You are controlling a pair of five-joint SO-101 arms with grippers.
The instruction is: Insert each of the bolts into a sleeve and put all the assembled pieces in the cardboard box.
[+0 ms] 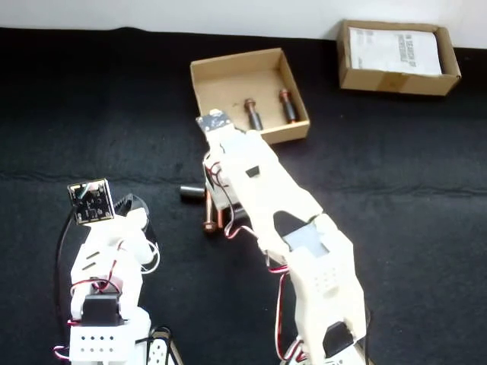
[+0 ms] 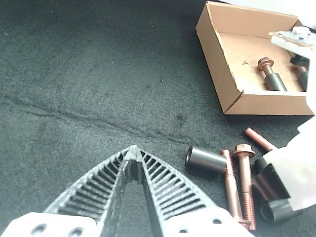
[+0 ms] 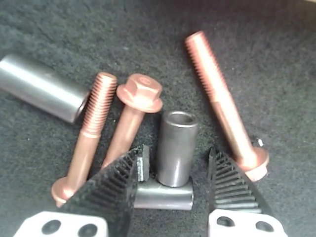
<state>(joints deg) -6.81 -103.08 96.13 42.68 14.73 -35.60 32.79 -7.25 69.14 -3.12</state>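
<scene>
Lower left of the high view, the left gripper (image 2: pixel 133 150) is pressed together. In the middle, the right gripper (image 3: pixel 176 150) is spread around a dark sleeve (image 3: pixel 177 140), with bolts (image 3: pixel 126 126) crowding both sides. Above it, the cardboard box (image 1: pixel 228 80) holds two finished pieces (image 1: pixel 253 114). Upper right sits another box (image 1: pixel 396 84).

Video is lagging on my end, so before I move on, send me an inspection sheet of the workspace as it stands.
Surface: black cloth, one crease across it.
Job's things: cardboard box holds two assembled pieces; three loose bolts and three loose sleeves lie together on the cloth near it.
Clutter: second box with paper inside, at the far edge.
End effectors: left end effector shut over bare cloth; right end effector open, fingers either side of a dark sleeve.
Cables: wires hang along both arms.
Surroundings: white wall behind the table.
</scene>
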